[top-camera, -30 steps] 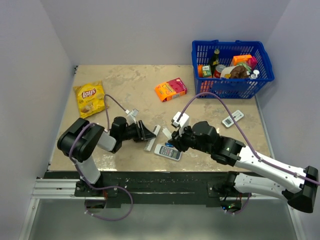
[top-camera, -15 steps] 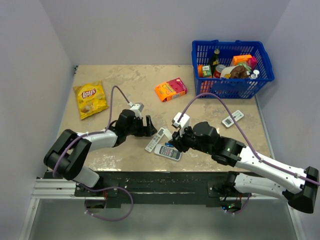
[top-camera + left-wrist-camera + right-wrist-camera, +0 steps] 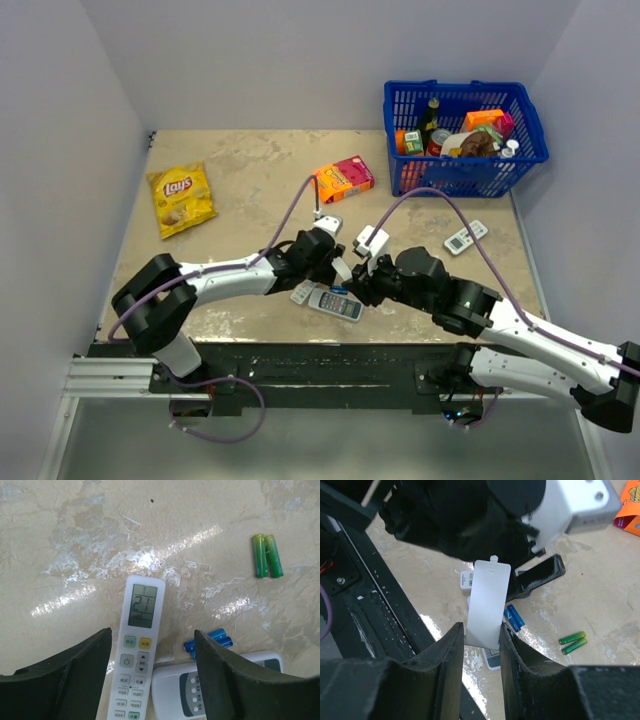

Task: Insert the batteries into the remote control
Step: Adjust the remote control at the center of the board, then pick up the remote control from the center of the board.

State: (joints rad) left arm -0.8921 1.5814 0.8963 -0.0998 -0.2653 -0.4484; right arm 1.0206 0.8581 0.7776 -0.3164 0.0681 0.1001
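The left pincer [image 3: 152,631] hangs over the worktop [image 3: 75,540] with its jaws spread wide and nothing between them. Directly beneath lies the remote control [image 3: 140,655], the slim white one, near the worktop's 6 o'clock edge in the top view. It lies face up, display and buttons showing, so its battery bay is probably on the hidden underside and it needs turning over first. A careless flip could send it sliding into the wider grey-white remote [image 3: 220,690], which lies just beside it at 4 o'clock.

The right pincer [image 3: 481,629] is clamped narrowly on a thin white cover plate [image 3: 489,600], held upright with a small tab at its far end. The jaws grip only the plate's lower part, so a bump could twist it or knock it loose. Such a bump is likely, because in the top view the two arms meet almost head to head over the same patch.

The greater risk is picking the wrong cells. A blue pair [image 3: 207,642] lies at 3 o'clock of the remote control and a green pair [image 3: 267,555] lies well off at 1 o'clock. I cannot make out the dark batteries in any view. Grabbing whichever pair is nearest would load the wrong ones, and a nudge could set these round cells rolling.
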